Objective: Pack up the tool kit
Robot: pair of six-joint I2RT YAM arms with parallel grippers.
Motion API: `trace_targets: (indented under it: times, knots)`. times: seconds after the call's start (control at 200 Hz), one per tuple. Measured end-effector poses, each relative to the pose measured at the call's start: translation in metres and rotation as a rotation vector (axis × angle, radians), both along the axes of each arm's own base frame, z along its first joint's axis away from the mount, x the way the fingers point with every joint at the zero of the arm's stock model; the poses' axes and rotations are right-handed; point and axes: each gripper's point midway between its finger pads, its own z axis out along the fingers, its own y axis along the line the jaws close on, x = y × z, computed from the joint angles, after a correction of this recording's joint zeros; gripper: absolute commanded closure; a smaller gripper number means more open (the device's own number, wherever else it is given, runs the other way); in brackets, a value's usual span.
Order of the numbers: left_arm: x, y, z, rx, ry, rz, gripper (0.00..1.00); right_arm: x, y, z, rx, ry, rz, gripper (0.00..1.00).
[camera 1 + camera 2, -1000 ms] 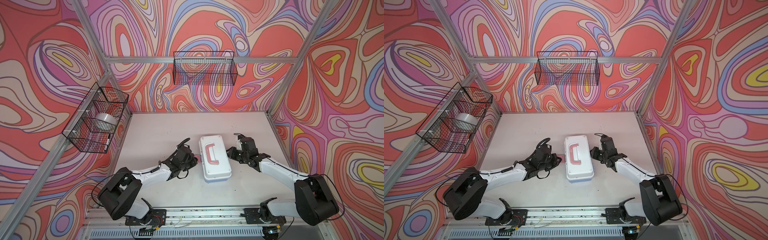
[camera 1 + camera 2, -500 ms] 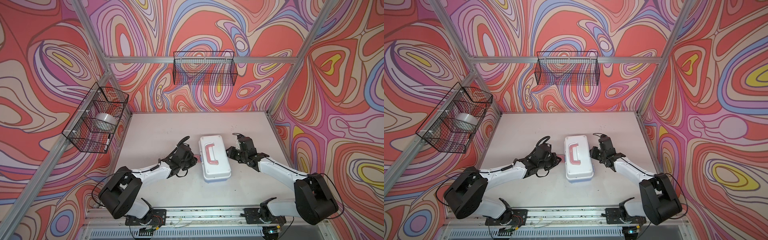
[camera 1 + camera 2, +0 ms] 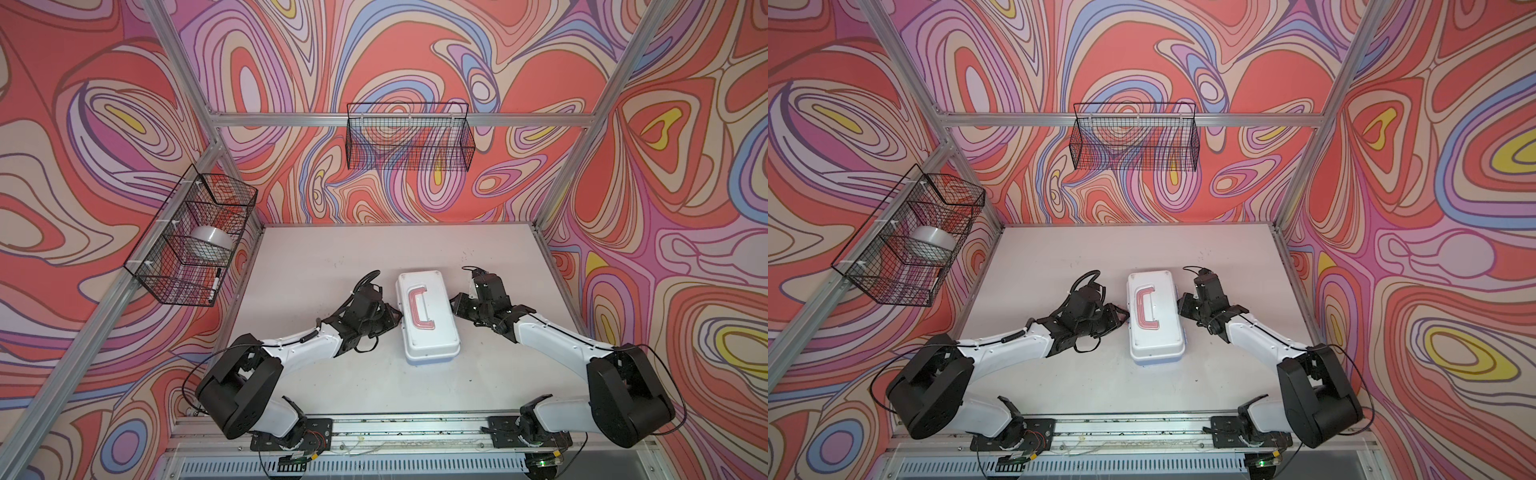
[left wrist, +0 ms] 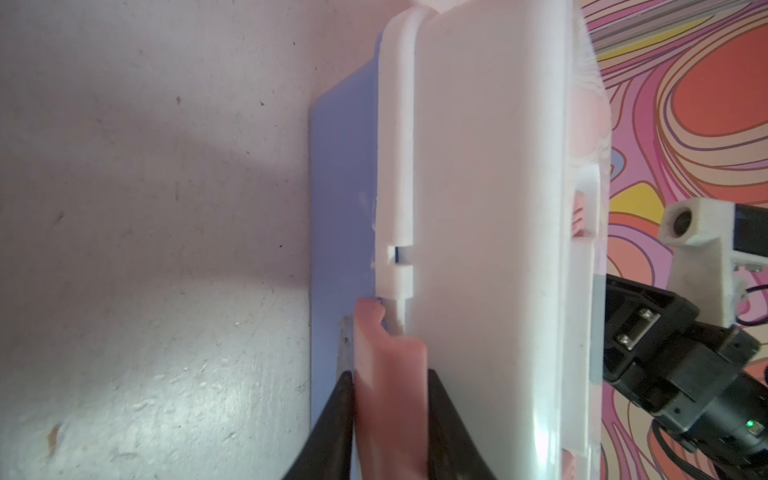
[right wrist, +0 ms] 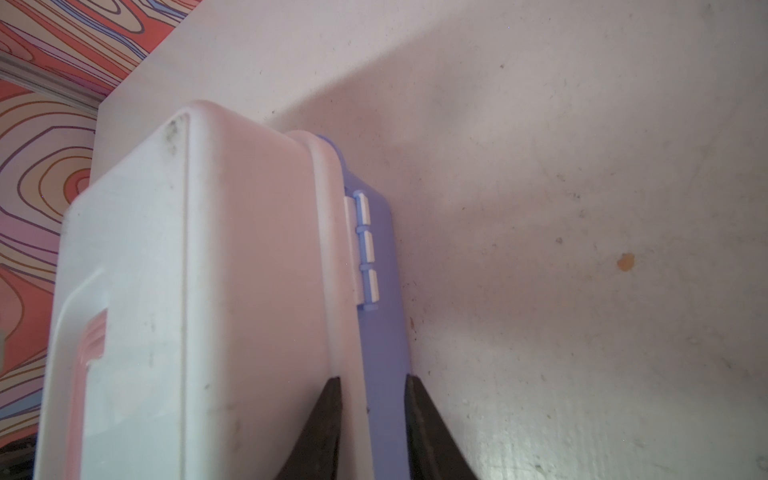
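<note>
While resting lid-up, tool kit (image 3: 430,345) lay long axis toward rear basket (image 3: 409,141), position unchanged from earlier; left gripper (image 4: 390,376) clamped pink latch (image 4: 386,340), right gripper (image 5: 372,380) clamped hinge-side rim.

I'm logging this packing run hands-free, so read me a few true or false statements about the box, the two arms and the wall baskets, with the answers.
1. The tool kit lies on the table with its lid down. False: its lid is on top.
2. The left gripper has its fingers on either side of a pink latch. True.
3. The right gripper is on the lid's pink handle. False: its fingers straddle the hinged edge, across the lid rim and blue base, away from the handle.
4. The tape roll sits in the back-wall basket. False: it is in the side-wall basket; the back-wall basket looks empty.
</note>
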Motion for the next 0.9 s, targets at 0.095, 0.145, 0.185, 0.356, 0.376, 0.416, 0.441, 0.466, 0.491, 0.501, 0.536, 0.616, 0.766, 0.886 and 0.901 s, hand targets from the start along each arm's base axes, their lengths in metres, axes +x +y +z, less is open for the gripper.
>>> trace_targets:
  times: [0.095,0.145,0.185,0.356,0.376,0.416,0.441,0.466,0.491,0.501,0.536,0.616,0.766,0.886,0.901]
  knots:
    - [-0.001,0.001,0.000,0.000,-0.001,0.000,0.71,0.000,0.000,0.000,-0.002,0.000,0.000,0.72]
    - [-0.002,0.001,0.001,-0.005,-0.005,0.000,0.71,0.000,0.000,0.000,-0.003,0.000,-0.001,0.72]
    - [-0.003,0.002,0.002,-0.010,-0.010,-0.001,0.71,0.000,0.000,0.000,-0.003,0.000,-0.001,0.72]
    - [-0.006,0.006,0.006,-0.012,-0.022,0.004,0.72,-0.002,0.005,0.000,-0.002,0.000,0.013,0.72]
    - [-0.007,0.007,0.006,-0.010,-0.022,0.004,0.72,-0.002,0.005,0.000,-0.002,0.000,0.014,0.72]
    - [-0.008,0.007,0.006,-0.008,-0.021,0.003,0.72,-0.002,0.006,0.000,-0.002,0.000,0.017,0.72]
    - [-0.008,0.008,0.006,-0.006,-0.020,0.004,0.72,-0.002,0.007,0.000,-0.002,0.000,0.018,0.72]
    - [-0.008,0.008,0.006,-0.005,-0.020,0.004,0.72,-0.003,0.007,0.000,-0.002,0.000,0.019,0.72]
    - [-0.008,0.009,0.006,-0.004,-0.020,0.005,0.72,-0.003,0.007,0.000,-0.002,0.000,0.020,0.72]
    - [-0.009,0.009,0.006,-0.004,-0.020,0.005,0.72,-0.003,0.007,0.000,-0.002,-0.001,0.020,0.72]
    - [-0.009,0.009,0.006,-0.004,-0.020,0.006,0.72,-0.003,0.007,0.000,-0.002,-0.001,0.020,0.72]
    - [-0.009,0.009,0.006,-0.004,-0.021,0.005,0.72,-0.002,0.008,0.000,-0.001,-0.001,0.020,0.72]
    - [-0.013,0.013,0.007,0.005,-0.026,0.004,0.72,-0.003,0.011,-0.001,0.004,0.000,0.032,0.72]
    - [-0.015,0.016,0.014,0.009,-0.045,0.007,0.71,-0.005,0.014,-0.001,0.005,0.000,0.041,0.72]
    - [-0.015,0.016,0.016,0.007,-0.049,0.007,0.71,-0.005,0.014,-0.001,0.006,0.001,0.041,0.72]
